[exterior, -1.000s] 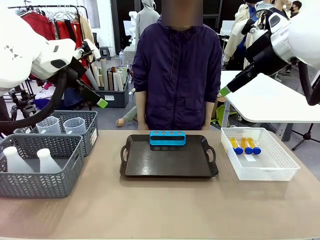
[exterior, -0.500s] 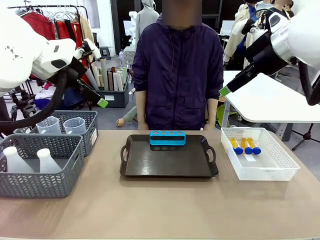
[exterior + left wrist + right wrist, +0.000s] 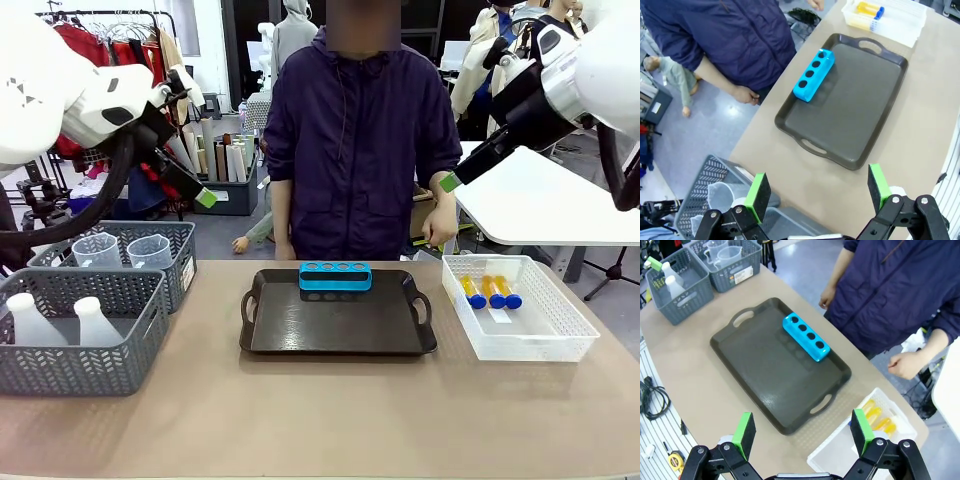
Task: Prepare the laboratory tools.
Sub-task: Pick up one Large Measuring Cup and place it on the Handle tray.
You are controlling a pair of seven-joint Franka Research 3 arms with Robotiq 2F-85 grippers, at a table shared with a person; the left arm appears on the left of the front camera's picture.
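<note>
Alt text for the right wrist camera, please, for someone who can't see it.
Looking down past the open right gripper, a dark tray lies on a table with a blue rack along its far edge. A white basket of amber tubes sits at one end, two grey baskets at the other; a person stands beyond.

Rack (image 3: 335, 276) on tray (image 3: 338, 335); 3 tubes (image 3: 490, 291) in right basket (image 3: 520, 351); flasks (image 3: 60, 321), beakers (image 3: 125, 250) left.
</note>
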